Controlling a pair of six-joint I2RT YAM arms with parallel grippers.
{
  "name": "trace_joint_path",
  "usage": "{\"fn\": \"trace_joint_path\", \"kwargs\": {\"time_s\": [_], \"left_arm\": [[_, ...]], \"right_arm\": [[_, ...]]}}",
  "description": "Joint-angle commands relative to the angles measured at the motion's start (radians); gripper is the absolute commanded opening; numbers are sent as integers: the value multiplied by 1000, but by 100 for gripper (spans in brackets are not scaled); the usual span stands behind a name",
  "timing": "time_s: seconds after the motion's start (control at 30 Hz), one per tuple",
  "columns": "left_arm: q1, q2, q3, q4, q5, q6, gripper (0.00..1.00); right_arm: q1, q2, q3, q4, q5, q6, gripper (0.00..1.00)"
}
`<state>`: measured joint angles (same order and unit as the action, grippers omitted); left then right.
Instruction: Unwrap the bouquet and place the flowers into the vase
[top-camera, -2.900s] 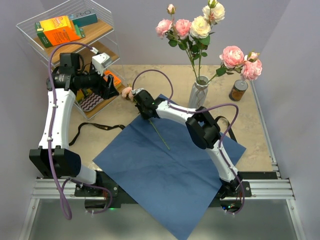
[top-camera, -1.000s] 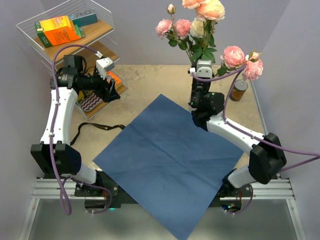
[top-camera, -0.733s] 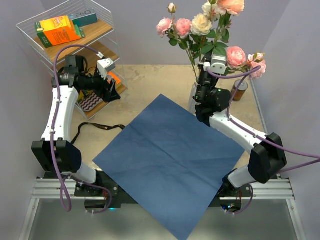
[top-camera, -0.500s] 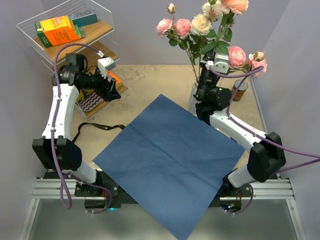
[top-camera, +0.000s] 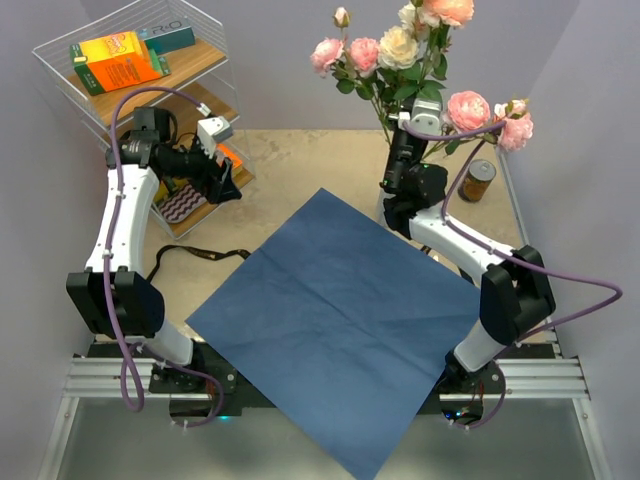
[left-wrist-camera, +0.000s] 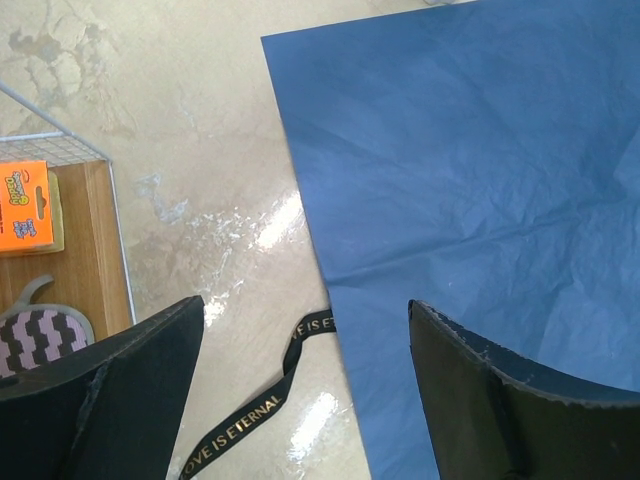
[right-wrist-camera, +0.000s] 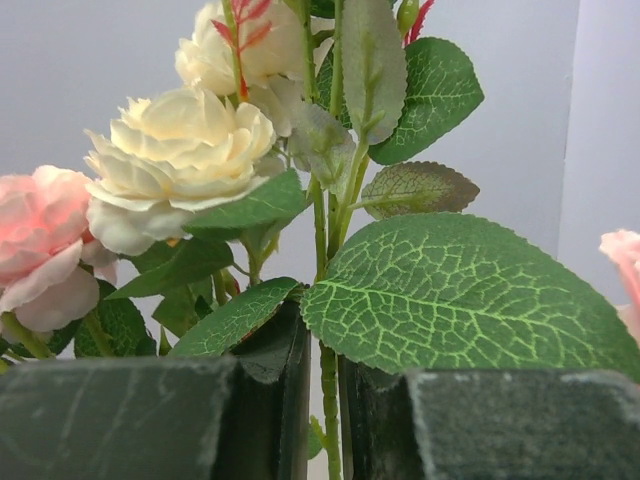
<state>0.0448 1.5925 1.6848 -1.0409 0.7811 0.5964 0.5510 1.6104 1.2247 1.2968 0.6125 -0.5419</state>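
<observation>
The bouquet is undone: its blue paper (top-camera: 340, 300) (left-wrist-camera: 470, 180) lies flat on the table, and the black ribbon (top-camera: 190, 255) (left-wrist-camera: 260, 400) trails off its left edge. My right gripper (top-camera: 400, 160) (right-wrist-camera: 322, 340) is shut on the thin green stem (right-wrist-camera: 328, 400) of a peach rose (top-camera: 447, 10), held upright among the flowers (top-camera: 398, 45) standing in the vase. The vase (top-camera: 383, 208) is mostly hidden behind my right wrist. Cream and pink blooms (right-wrist-camera: 175, 160) fill the right wrist view. My left gripper (top-camera: 228, 180) (left-wrist-camera: 305, 400) hangs open and empty above the ribbon.
A wire shelf (top-camera: 60, 45) with an orange box (top-camera: 115, 60) stands at the back left, close to my left gripper. A small brown jar (top-camera: 478, 180) sits right of the vase. Walls close in at the back and right.
My right arm has carried the peach rose from the paper's back corner up and across to the vase, then shifted it in among the other stems. The left arm has barely moved.
</observation>
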Motion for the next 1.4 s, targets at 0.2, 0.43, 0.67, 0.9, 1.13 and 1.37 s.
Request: {"fn": "trace_joint_path", "kwargs": {"time_s": [0.2,0.43,0.67,0.9,1.13,1.37], "left_arm": [[1,-46,23,-4,12,16,94],[1,-63,21,-15,12,19,95],[1,-86,29,-27,-9,16,95],[0,-103,39,-31,-5,-15,95],[3,-118,44,-50,-14,-26,95],[1,-138,55,-64,-17,-40,96]], "right_arm": [[-3,-61,-50,384,39,-9,20],[4,-134,-158,320,47,6,66],[47,-230,-255,221,43,115,99],[92,-293,-199,-198,-233,273,99],[90,-279,-21,-649,-396,336,99],[95,-354,-42,-798,-113,447,99]]}}
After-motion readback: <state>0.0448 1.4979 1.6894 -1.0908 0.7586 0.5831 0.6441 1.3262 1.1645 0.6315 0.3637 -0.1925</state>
